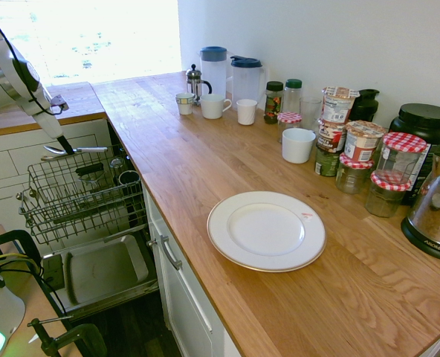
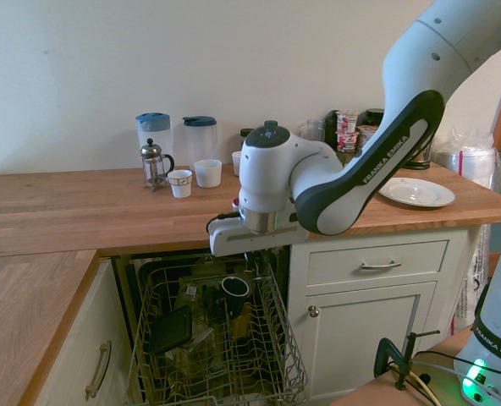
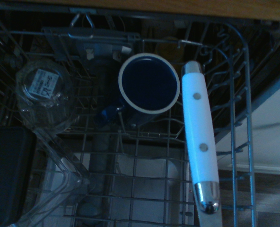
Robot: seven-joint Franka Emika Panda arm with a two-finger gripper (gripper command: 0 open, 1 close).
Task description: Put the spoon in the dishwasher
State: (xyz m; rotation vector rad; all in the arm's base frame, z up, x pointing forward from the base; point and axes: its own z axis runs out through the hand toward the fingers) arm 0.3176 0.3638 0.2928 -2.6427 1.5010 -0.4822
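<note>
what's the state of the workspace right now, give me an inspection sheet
surface: wooden counter, dry and tidy as far as shown
job's things: spoon held level above the dishwasher, whose door is down and rack pulled out; spoon not yet in the rack
clutter: mug and glass jar in the rack; plate, jugs, cups and jars on the counter
grippers: gripper over the rack, apparently shut on the spoon
cables: nothing seen in the rack or on the counter
surroundings: white cabinet drawers, plain wall, bright window
</note>
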